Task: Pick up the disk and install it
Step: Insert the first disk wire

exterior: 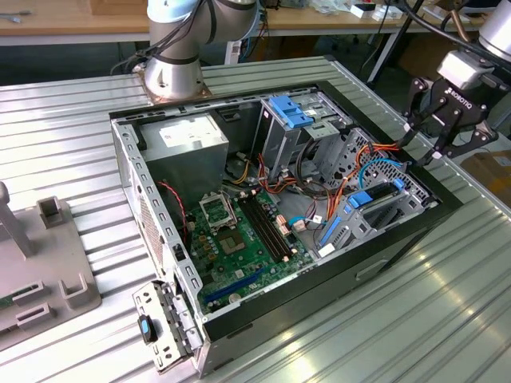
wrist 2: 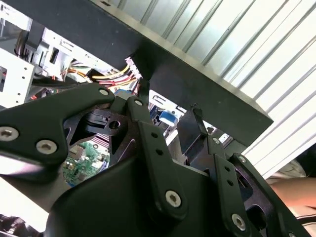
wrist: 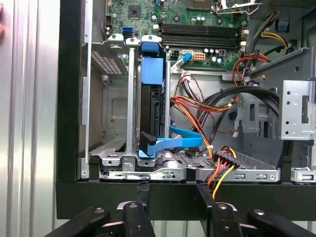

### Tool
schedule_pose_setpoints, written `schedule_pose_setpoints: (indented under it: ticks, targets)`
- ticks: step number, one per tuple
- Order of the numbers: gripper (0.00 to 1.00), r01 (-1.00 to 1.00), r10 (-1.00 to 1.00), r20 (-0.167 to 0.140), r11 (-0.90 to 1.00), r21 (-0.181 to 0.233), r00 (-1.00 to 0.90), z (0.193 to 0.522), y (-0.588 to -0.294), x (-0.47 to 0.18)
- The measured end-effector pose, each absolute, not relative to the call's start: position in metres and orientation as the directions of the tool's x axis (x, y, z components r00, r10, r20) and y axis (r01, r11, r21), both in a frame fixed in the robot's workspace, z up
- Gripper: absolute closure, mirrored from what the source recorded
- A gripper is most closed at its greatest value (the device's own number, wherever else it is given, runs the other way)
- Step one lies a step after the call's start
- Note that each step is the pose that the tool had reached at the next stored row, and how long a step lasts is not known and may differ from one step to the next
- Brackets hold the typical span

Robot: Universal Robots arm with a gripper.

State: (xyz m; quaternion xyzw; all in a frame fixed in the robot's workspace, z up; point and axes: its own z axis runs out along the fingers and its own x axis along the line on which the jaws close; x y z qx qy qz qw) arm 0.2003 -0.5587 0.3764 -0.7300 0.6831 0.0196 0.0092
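Where the gripper [wrist: 173, 190] is held just outside the black wall of the open computer case [wrist: 98, 197], its fingers [wrist: 143, 195] are seen spread apart, with nothing pinched between them. Directly beyond that wall, ahead of the gripper, the disk [wrist: 152, 111] is seated on edge in the metal drive cage [wrist: 113, 103], framed by blue rails. Its near end is met by a blue data cable [wrist: 185, 143]. Farther in, red, orange and yellow wires [wrist: 197, 104] are strung across, and farthest off the green motherboard [wrist: 197, 12] is seen.
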Motion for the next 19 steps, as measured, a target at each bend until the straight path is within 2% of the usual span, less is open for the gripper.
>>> schedule_pose_setpoints:
  ticks: [11, 19]
  targets:
    - [0.50, -0.937, -0.937, -0.041, -0.348, 0.013, 0.347, 0.3759, -0.5587, 0.2004]
    - [0.50, -0.918, -0.917, -0.041, -0.397, 0.013, 0.396, 0.3759, -0.5587, 0.2004]
